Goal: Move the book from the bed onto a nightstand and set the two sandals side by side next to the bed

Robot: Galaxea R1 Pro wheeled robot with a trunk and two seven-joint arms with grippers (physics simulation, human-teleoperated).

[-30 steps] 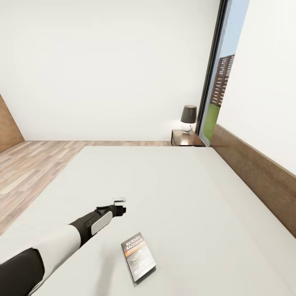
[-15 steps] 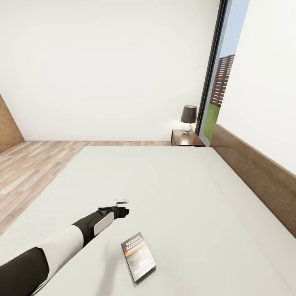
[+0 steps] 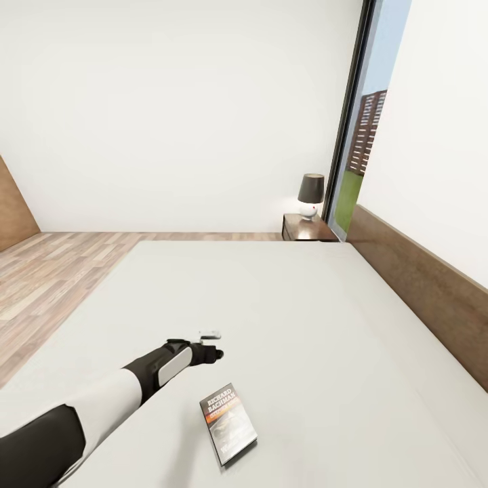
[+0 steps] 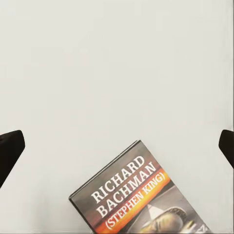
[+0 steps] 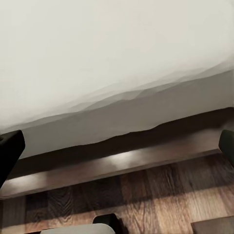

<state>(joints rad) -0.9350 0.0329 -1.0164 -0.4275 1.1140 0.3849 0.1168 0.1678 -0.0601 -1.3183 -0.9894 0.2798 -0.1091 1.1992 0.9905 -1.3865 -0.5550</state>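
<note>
Head view: book (image 3: 228,423) flat on bed (image 3: 285,318), near side | left claw (image 3: 215,345) open, hovering just beyond | nightstand (image 3: 306,228) with lamp (image 3: 310,195) far right

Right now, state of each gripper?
Left gripper: open, empty, above the mattress near the book.
Right gripper: open, empty, by the bed frame.

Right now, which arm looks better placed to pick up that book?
The left. Its claw hovers open over the bed beside the book, while the right claw hangs low by the bed frame.
</note>
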